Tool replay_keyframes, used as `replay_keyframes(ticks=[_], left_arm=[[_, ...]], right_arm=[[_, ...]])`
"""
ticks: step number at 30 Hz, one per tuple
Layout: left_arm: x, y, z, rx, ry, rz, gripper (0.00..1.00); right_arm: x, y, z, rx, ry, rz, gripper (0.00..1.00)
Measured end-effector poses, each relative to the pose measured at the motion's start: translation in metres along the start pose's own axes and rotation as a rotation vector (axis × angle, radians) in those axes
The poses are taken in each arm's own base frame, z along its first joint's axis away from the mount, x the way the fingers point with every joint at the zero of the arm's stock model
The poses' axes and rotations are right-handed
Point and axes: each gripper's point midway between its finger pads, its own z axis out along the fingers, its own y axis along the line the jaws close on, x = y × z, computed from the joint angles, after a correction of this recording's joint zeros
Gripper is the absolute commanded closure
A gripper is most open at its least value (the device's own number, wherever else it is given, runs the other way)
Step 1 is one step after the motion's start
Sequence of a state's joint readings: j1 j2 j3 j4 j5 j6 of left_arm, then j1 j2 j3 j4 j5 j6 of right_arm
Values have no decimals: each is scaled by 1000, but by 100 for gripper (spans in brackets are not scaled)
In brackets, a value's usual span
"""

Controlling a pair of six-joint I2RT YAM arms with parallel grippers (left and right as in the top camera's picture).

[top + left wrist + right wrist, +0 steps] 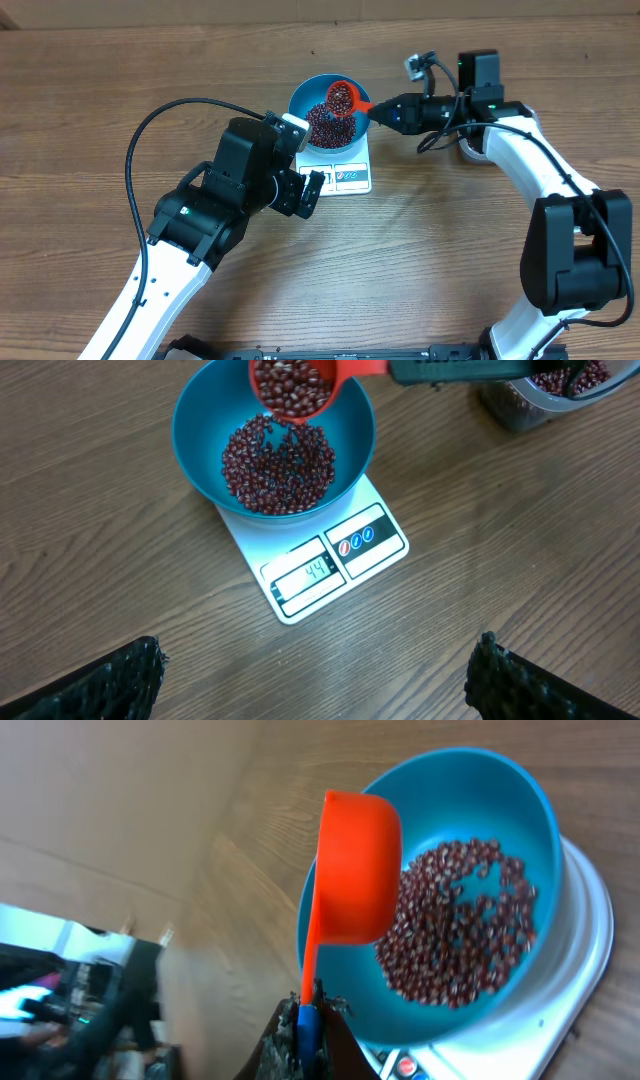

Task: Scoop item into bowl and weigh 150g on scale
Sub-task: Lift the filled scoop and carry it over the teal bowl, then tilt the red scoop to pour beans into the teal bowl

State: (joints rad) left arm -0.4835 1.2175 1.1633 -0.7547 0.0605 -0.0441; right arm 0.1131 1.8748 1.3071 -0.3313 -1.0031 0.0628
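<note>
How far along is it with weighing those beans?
Done: dark red beans lie in the round blue bowl on the white scale. In hand: the right jaws tilt a loaded orange scoop over it. Left: the display shows 44, short of 150.

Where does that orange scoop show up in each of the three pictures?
Overhead: orange scoop top centre, above the blue bowl.
Left wrist: at the top edge, tipped over the bowl.
Right wrist: centre, underside showing, bowl behind.
Shared landmark: the blue bowl.
</note>
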Motion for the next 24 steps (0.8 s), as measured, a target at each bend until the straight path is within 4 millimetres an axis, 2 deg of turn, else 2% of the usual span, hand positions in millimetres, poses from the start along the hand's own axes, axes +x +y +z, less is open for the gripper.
replay_keyframes(ticks=[4, 12, 24], left_arm=[[0, 0, 0, 0, 0, 0, 0], [0, 0, 0, 0, 0, 0, 0], [0, 0, 0, 0, 0, 0, 1]], right_arm=[[0, -4, 6, 43, 3, -61, 96], [-2, -20, 5, 141, 3, -193, 96], [-2, -23, 4, 160, 22, -450, 96]])
